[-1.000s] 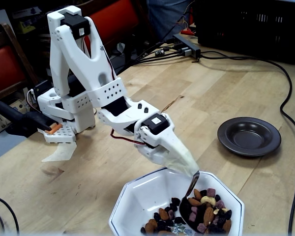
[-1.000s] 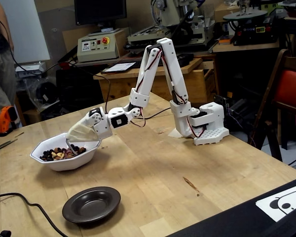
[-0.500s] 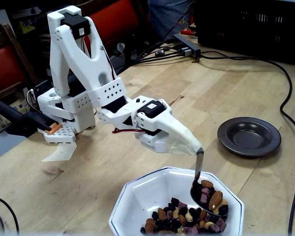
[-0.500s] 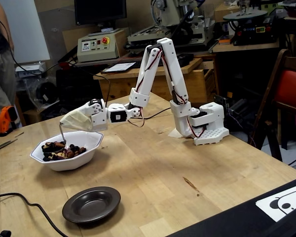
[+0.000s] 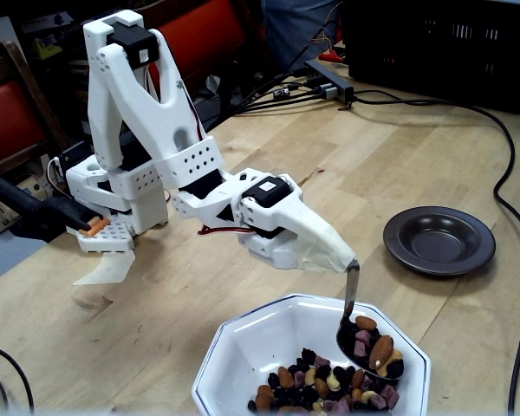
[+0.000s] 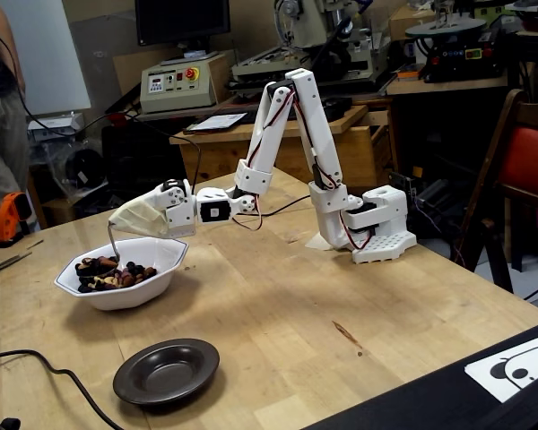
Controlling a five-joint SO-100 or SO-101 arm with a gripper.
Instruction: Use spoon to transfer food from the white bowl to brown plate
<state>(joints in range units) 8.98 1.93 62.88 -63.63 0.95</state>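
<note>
Table (image 5: pixel 243 173): pale wood, carrying everything.
Arm (image 5: pixel 169 130): white, reaching from its base out over the bowl.
White bowl (image 5: pixel 251 347): octagonal, far from the arm's base, well apart from the plate.
Brown plate (image 5: pixel 438 240): sits bare on the table.
Gripper (image 5: pixel 342 258): wrapped in white covering, apparently clamped on the handle; jaws hidden.
Spoon (image 5: pixel 361 334): hangs handle-up, its scoop loaded, low inside the bowl.
Food (image 5: pixel 321 386): nuts and raisins heaped in the bowl.
</note>
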